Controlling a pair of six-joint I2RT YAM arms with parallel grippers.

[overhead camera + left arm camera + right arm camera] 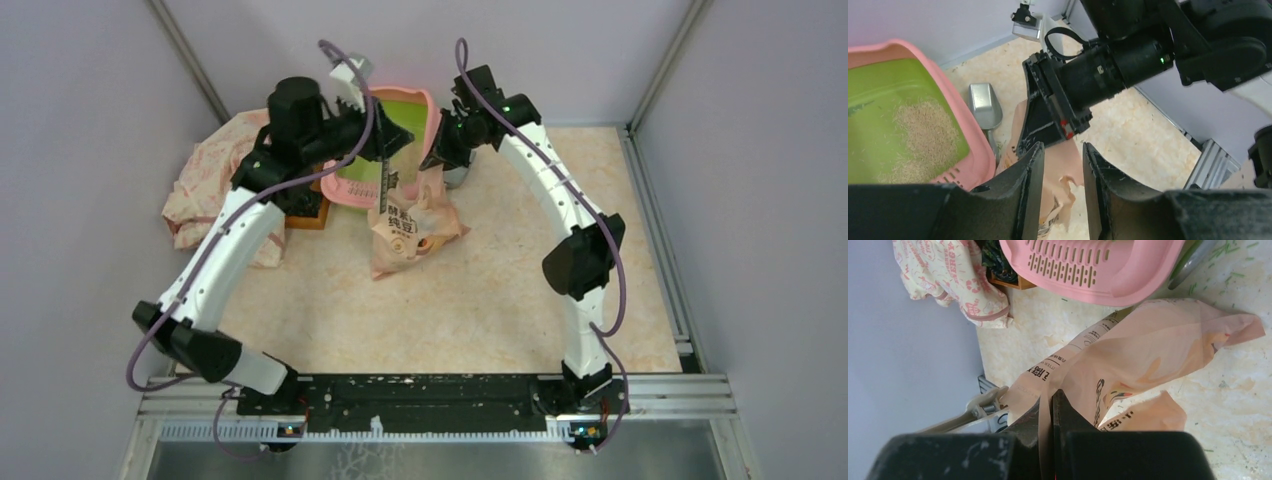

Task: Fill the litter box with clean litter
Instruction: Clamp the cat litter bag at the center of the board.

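Observation:
The litter box [428,103], pink outside and lime-green inside, stands at the back of the table, with a patch of pale tan clean litter [923,130] on its floor. The peach-pink litter bag [410,230] hangs and slumps just in front of it. My right gripper [1052,400] is shut on the bag's [1158,345] top edge, with the thin film pinched between its fingers. My left gripper [1063,150] stands open beside the right gripper [1048,135], above the bag [1068,170], with nothing clamped.
A silver metal scoop [985,102] lies on the table between the litter box rim [955,100] and the bag. A patterned cloth [215,175] and a small wooden box [310,215] sit at the left. Walls close in behind and on both sides.

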